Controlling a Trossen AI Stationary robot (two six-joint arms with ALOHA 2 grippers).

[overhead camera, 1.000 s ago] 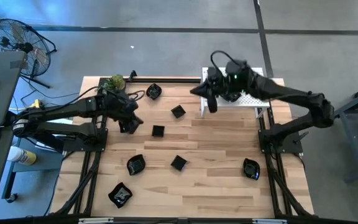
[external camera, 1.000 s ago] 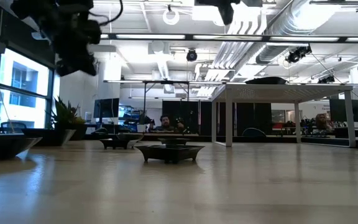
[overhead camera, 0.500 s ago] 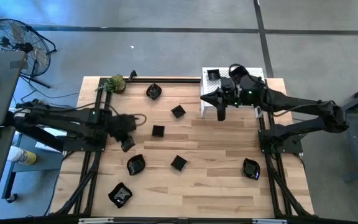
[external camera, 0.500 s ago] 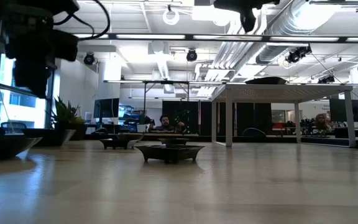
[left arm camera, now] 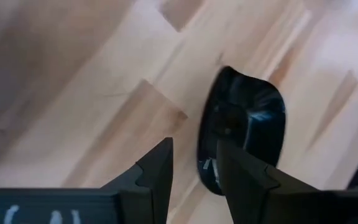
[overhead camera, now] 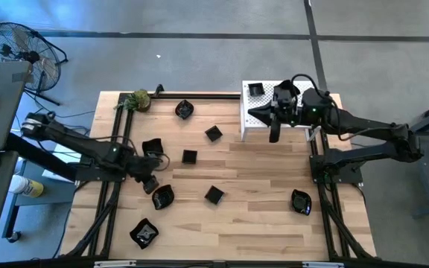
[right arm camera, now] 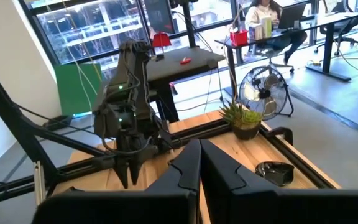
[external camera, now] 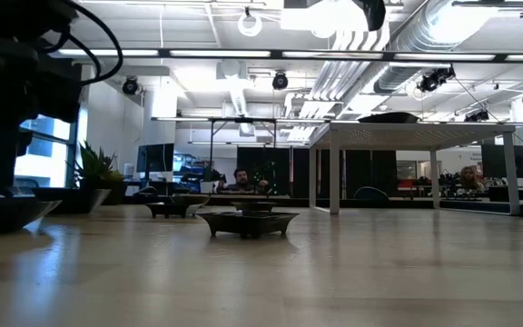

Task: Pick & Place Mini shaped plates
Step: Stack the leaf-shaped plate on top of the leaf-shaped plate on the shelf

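The left gripper [left arm camera: 194, 168] has its two dark fingers [left arm camera: 157, 171] parted by a narrow gap with nothing between them. Just past the tips, a glossy black plate [left arm camera: 244, 127] lies on the wooden table [left arm camera: 73, 93], its near rim close to one finger but apart from it. From above, this left gripper [overhead camera: 149, 182] hangs low over the table's left part, with that plate [overhead camera: 162, 196] right beside it on the front side and another plate [overhead camera: 153, 147] just behind it.

The right gripper [right arm camera: 199, 163] has its fingers pressed together and empty. From above, the right gripper [overhead camera: 274, 134] hangs at the front edge of a white stand [overhead camera: 253, 112] at the table's rear right, where a square plate [overhead camera: 255, 90] sits on top.

Further plates are spread over the wood: one near the back rail [overhead camera: 184, 109], one beside the stand [overhead camera: 213, 133], one at the middle [overhead camera: 189, 157], one further forward [overhead camera: 214, 195], one at the front left [overhead camera: 144, 233] and one at the front right [overhead camera: 300, 201]. A green leafy ball [overhead camera: 136, 100] sits at the rear left corner.
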